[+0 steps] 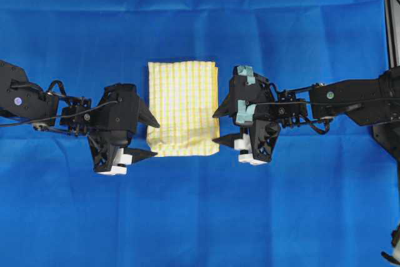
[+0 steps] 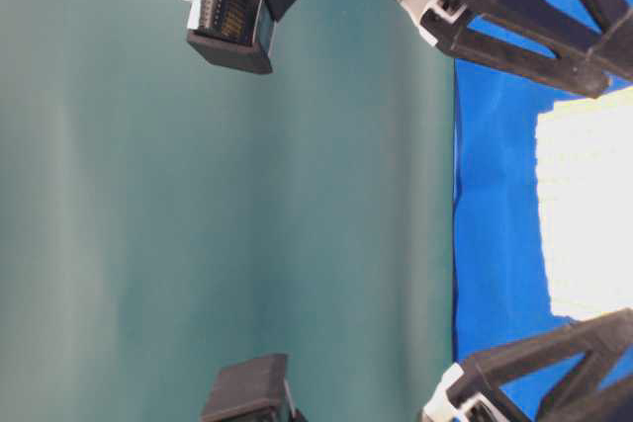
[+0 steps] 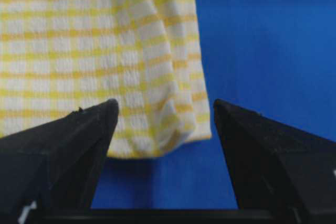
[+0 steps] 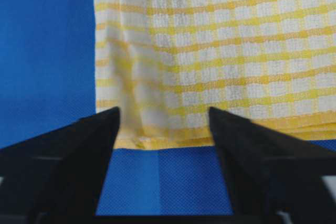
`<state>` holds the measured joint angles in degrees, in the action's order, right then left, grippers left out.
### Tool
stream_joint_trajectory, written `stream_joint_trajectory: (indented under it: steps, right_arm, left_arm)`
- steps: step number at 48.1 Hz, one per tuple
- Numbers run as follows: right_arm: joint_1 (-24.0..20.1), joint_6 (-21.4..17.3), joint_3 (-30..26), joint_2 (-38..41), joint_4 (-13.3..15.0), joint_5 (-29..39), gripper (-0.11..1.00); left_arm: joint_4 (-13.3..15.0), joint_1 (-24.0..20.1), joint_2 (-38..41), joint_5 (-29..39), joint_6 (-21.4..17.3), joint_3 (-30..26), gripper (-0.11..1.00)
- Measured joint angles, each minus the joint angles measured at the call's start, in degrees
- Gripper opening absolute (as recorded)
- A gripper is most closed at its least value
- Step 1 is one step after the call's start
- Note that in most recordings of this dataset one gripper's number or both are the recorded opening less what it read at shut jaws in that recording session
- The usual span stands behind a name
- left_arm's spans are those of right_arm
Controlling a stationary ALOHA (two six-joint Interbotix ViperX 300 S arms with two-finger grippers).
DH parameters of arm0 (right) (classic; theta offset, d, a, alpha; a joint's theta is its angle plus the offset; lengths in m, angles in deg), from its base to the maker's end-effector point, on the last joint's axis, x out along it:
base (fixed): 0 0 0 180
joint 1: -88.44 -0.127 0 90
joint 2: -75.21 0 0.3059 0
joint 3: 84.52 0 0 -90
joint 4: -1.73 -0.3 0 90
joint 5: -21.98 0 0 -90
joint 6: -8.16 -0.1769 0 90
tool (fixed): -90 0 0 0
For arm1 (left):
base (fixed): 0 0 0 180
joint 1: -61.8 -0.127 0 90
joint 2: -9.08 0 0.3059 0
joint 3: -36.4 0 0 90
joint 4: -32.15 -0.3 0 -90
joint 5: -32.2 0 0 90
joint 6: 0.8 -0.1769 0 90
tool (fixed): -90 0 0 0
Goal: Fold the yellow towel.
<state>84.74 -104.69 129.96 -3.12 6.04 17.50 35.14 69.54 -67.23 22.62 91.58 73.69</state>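
Both claws stand wide apart with nothing between their fingers. Left gripper [image 1: 152, 137] sits just off the left edge of the yellow towel [image 1: 183, 108], one fingertip near the cloth's side and the other down by its lower left corner; whether either tip brushes the fabric is hard to call from overhead. Right gripper [image 1: 220, 126] mirrors it on the opposite side, its tips close to the towel's right edge and lower right corner, pale blue tape showing on its body.

And the towel itself: a neat folded rectangle lying flat in the middle of the blue cloth [image 1: 187, 17], longer up-and-down than across in the overhead view, with a slight rumple near its lower edge.

Left wrist view: two dark fingers [image 3: 68, 145] spread, the yellow towel [image 3: 94, 51] ahead and to the left, its corner sagging in soft folds down between them, blue cloth [image 3: 273, 35] filling the right side. Right wrist view, same story: fingers [image 4: 79, 150] splayed, the yellow towel [image 4: 226, 51] lying ahead with its bright yellow hem running across just beyond the tips, stacked layers visible at the right end, blue cloth [image 4: 47, 51] to the left.

Table-level view is turned on its side: towel [image 2: 588, 214] a bright patch at the right edge, black gripper frames above and below it
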Motion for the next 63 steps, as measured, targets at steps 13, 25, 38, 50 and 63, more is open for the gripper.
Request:
stream_joint_trajectory:
  steps: [13,25,38,50,63]
  right_arm:
    - [-0.35,0.97,0.18,-7.21,0.79,5.54,0.7]
    - [-0.26,0.97,2.72,-18.81,5.36,10.46,0.7]
    - [2.46,1.05,9.05,-32.61,7.65,12.22,0.7]
    - [3.87,1.05,15.21,-46.67,9.23,16.61,0.7]
    - [4.66,0.18,24.96,-60.12,9.32,16.44,0.7]
  left_arm:
    - [0.0,-0.44,-6.77,6.86,-0.79,-0.18,0.62]
    - [0.0,-1.76,-18.9,10.72,-2.64,1.49,0.62]
    - [-0.09,-4.04,-33.22,10.55,-3.25,7.91,0.62]
    - [-0.18,-5.89,-47.29,10.02,-3.43,15.03,0.62]
    - [-0.18,-7.29,-60.21,8.17,-3.43,24.61,0.62]
